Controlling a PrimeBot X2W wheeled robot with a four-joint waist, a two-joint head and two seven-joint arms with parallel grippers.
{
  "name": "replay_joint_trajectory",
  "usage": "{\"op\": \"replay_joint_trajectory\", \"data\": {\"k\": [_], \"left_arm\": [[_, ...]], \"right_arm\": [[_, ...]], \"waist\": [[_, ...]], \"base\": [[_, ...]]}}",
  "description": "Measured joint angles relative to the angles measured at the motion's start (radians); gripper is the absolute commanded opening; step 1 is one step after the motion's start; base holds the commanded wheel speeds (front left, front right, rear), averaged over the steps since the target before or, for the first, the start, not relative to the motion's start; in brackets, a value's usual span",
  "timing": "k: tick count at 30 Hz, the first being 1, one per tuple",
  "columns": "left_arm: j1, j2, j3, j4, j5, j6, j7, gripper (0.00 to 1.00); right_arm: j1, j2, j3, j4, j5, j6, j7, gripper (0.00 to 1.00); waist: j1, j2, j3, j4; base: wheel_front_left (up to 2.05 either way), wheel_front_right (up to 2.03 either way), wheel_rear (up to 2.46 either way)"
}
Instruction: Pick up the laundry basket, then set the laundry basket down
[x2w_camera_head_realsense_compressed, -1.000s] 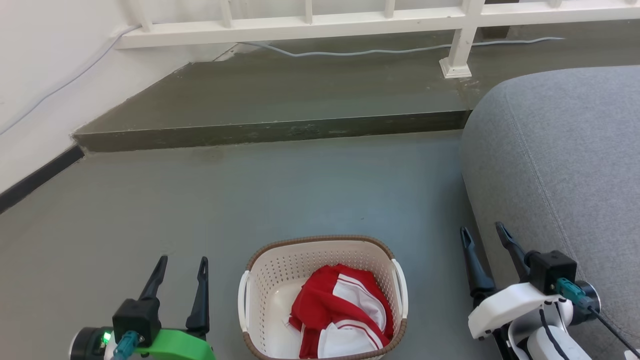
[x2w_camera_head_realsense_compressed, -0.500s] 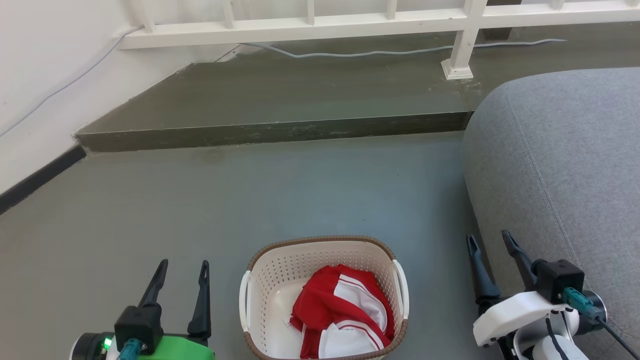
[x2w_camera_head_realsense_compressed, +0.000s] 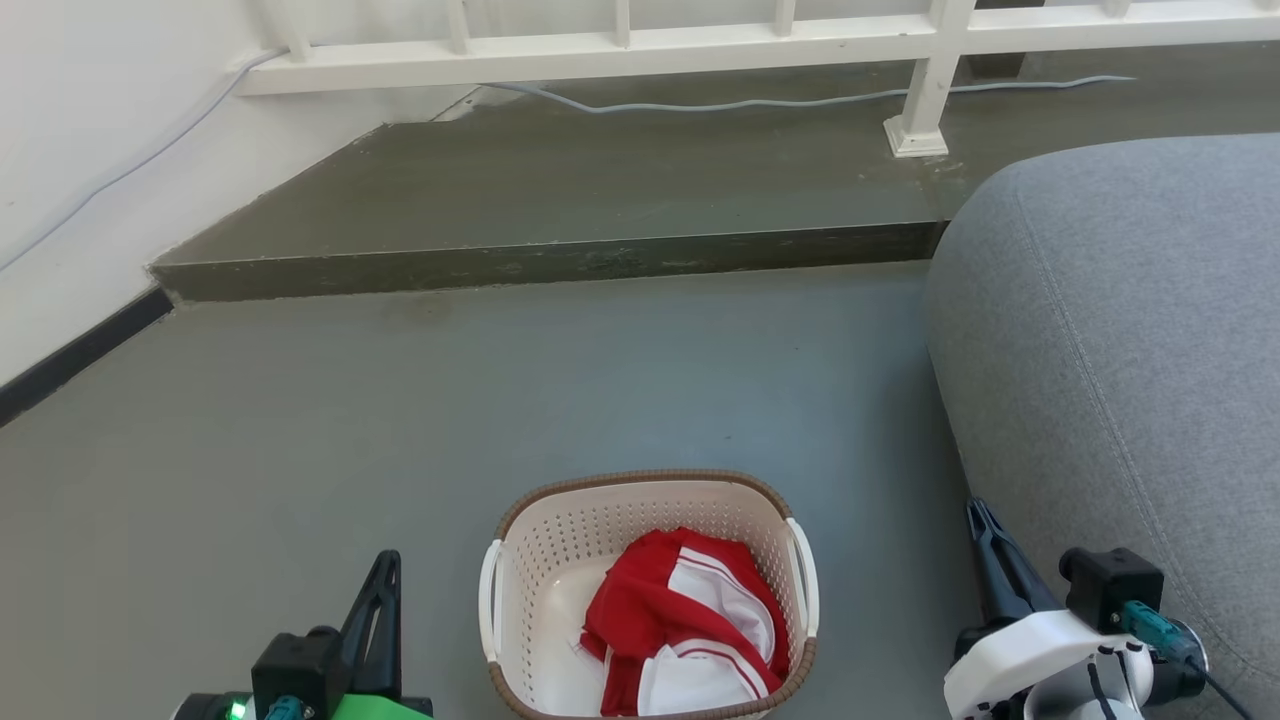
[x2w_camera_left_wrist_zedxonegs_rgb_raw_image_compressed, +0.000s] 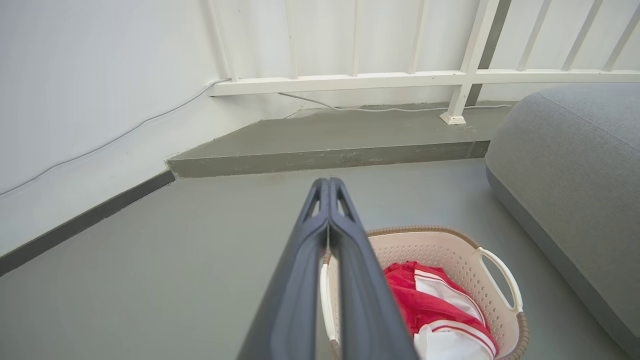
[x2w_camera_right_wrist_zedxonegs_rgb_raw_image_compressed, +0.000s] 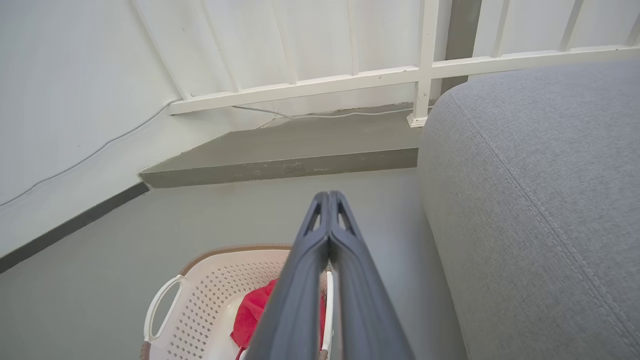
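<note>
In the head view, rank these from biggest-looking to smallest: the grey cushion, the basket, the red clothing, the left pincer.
1. grey cushion
2. laundry basket
3. red clothing
4. left pincer, shut and thin

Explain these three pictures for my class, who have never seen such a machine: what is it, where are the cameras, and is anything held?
It is a wheeled robot with two arms, each ending in a two-fingered claw. One picture looks down from its head; two look along each claw from the wrists. On the grey floor stands a cream laundry basket with a red-and-white garment inside, near a grey cushion. The left claw and right claw flank it, both shut, holding nothing.
</note>
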Motion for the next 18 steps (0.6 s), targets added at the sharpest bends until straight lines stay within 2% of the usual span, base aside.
{"op": "replay_joint_trajectory", "data": {"k": [7,18], "left_arm": [[0.017,-0.004,0.002,-0.015,-0.078,-0.017,0.0,0.0],[0.016,-0.012,0.049,-0.022,-0.257,-0.034,0.036,0.0]], "right_arm": [[0.0,0.013,-0.007,-0.013,0.083,0.019,0.002,0.0],[-0.001,0.02,-0.053,-0.021,0.255,0.038,0.037,0.0]], "waist": [[0.0,0.0,-0.001,0.003],[0.0,0.0,-0.003,0.008]], "base": [[0.0,0.0,0.0],[0.0,0.0,0.0]]}}
